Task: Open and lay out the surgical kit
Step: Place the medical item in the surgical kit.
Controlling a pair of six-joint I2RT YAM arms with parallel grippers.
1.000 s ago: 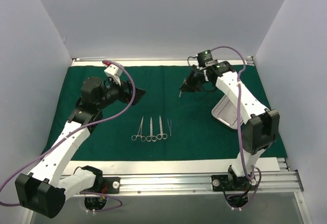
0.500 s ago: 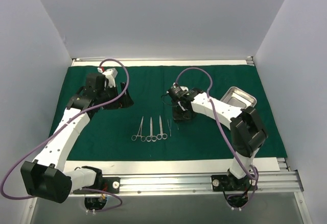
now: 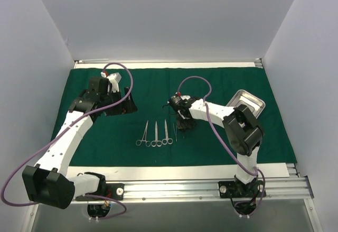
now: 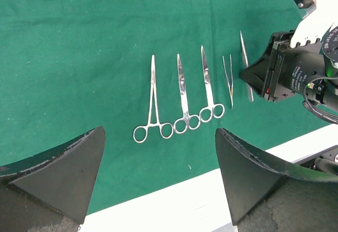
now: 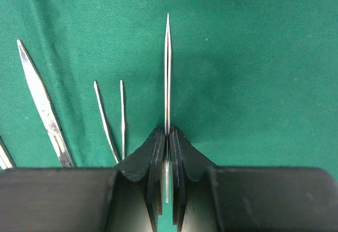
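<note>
The dark green drape lies spread flat over the table. Three ring-handled instruments lie in a row on it, with thin open tweezers just to their right. My right gripper is shut on a thin silver forceps, held low over the drape just right of the tweezers. My left gripper is open and empty, above the drape behind and left of the row. The steel tray sits at the right.
A white strip runs along the drape's near edge, with the metal rail in front of it. White walls close in the left, back and right. The right arm fills the left wrist view's upper right.
My right gripper has swung from the back right down and left to beside the instrument row, carrying the thin forceps. The left gripper has drawn back slightly to the left.
</note>
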